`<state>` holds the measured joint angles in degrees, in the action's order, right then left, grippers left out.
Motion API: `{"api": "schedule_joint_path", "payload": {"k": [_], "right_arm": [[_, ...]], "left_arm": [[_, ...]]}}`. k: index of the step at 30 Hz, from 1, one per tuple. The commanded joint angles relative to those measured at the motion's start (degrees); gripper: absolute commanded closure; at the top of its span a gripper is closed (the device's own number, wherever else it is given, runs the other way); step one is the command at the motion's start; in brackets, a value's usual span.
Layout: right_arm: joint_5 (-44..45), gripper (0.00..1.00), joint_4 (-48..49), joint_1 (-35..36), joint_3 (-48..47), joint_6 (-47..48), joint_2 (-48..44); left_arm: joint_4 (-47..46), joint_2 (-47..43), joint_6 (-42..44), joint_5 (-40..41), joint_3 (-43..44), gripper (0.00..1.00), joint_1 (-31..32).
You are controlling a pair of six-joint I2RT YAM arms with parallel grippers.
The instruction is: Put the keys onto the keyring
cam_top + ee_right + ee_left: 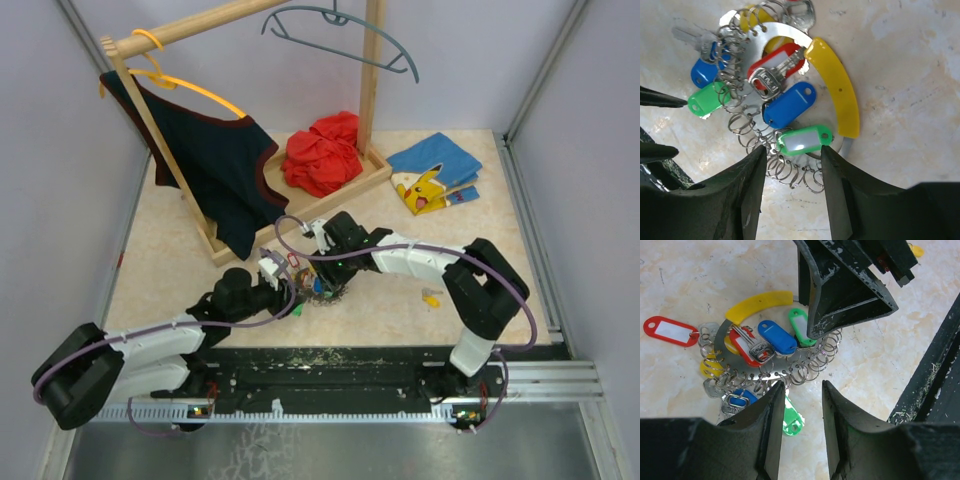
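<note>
The thin silvery metal keyring (740, 369) lies flat by the middle of the bench's (180, 250) near edge; it looks light, stiff and slippery, best pinched at its rim. Its silvery keys (790, 105) with coloured plastic tags radiate, long axes crossing the ring. Left fingers (771, 415) and right fingers (752, 185) stand part-open, empty

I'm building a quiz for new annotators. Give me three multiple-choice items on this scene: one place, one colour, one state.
1. The keyring lies: A on the blue cloth; B between the left end effector and the right end effector; C under the hanger.
2. Its curved piece is: A orange; B white; C yellow.
3. The left end effector is: A open; B shut on a key; C unseen.
Key: B, one sits at each side; C, yellow in both wrist views; A, a gap shows between its fingers.
</note>
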<state>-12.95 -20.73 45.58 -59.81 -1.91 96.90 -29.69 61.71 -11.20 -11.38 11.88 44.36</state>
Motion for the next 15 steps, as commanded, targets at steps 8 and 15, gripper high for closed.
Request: {"api": "schedule_joint_path", "payload": {"k": [8, 15], "right_arm": [[9.2, 0.48, -4.42, 3.2, -6.61, -14.77, 4.98], [12.37, 0.48, -8.23, 5.92, -10.73, -20.13, 11.49]], "left_arm": [[-1.27, 0.1, 1.63, -0.19, 0.44, 0.58, 0.19], [1.7, -2.5, 0.07, 1.61, -0.23, 0.58, 0.17]]}}
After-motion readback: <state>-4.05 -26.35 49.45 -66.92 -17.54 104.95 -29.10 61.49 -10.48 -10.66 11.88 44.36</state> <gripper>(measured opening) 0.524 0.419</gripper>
